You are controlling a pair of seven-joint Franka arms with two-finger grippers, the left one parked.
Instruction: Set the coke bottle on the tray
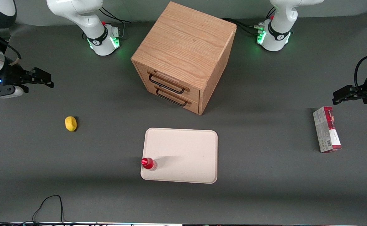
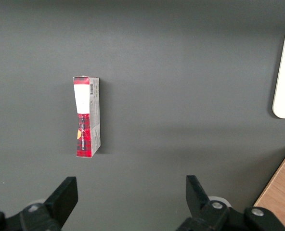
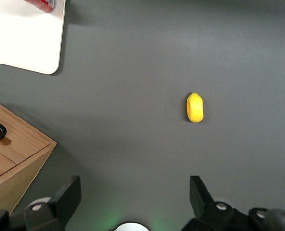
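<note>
Black gripper [image 1: 47, 80] hangs at the working arm's end of the table, jaws spread and holding nothing; yellow lump [image 1: 71, 123] lies just nearer the camera; coke bottle [image 1: 148, 163] stands upright, well apart, on the tray [image 1: 186, 150] corner — task looks done

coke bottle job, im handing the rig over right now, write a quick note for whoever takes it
Pincer: open, holding nothing, raised at the working arm's end of the table, well away from the tray.
Bottle: standing upright on the tray, in the corner nearest the front camera on the working arm's side, close to the rim.
Lemon lies on the table between pincer and tray; carton lies toward the parked arm's end; drawer cabinet stands farther from the camera than the tray.
Done: bottle placed and released.
Left: nothing apparent; maybe check that the bottle sits fully inside the rim.
</note>
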